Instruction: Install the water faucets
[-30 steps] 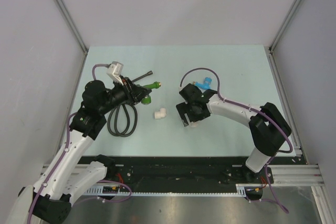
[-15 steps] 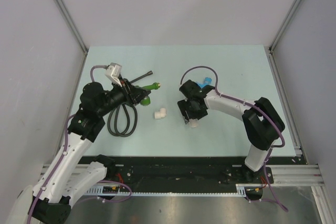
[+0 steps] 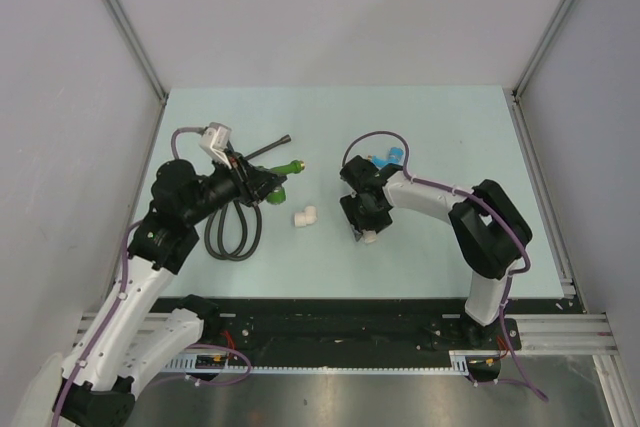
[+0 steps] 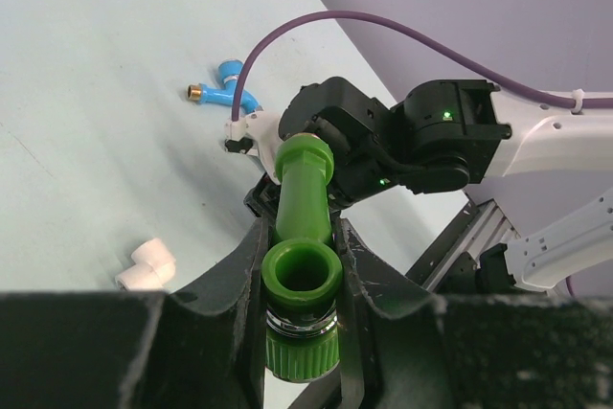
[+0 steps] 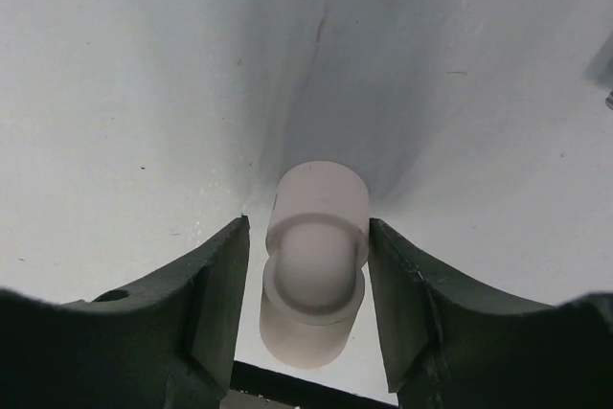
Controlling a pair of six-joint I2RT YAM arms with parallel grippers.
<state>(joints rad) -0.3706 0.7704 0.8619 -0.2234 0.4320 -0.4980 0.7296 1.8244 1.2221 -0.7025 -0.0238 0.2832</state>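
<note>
The green faucet (image 3: 285, 167) is clamped in my shut left gripper (image 3: 272, 179), brass end pointing right toward the right arm. In the left wrist view it (image 4: 303, 227) fills the gap between the fingers. The blue-handled faucet (image 3: 388, 158) lies on the table behind my right gripper and shows in the left wrist view (image 4: 230, 100). My right gripper (image 3: 364, 227) points down over a white elbow fitting (image 5: 316, 256). Its jaws stand on either side of the elbow, the right one touching and the left one with a thin gap.
A second white elbow fitting (image 3: 305, 215) lies between the two grippers and also shows in the left wrist view (image 4: 148, 261). A coiled black hose (image 3: 232, 230) lies under the left arm. The teal table (image 3: 450, 127) ends at grey walls on the left, the right and behind.
The right arm has folded in and its wrist has turned steeper over the white elbow fitting. The left gripper has stayed in place with the green faucet.
</note>
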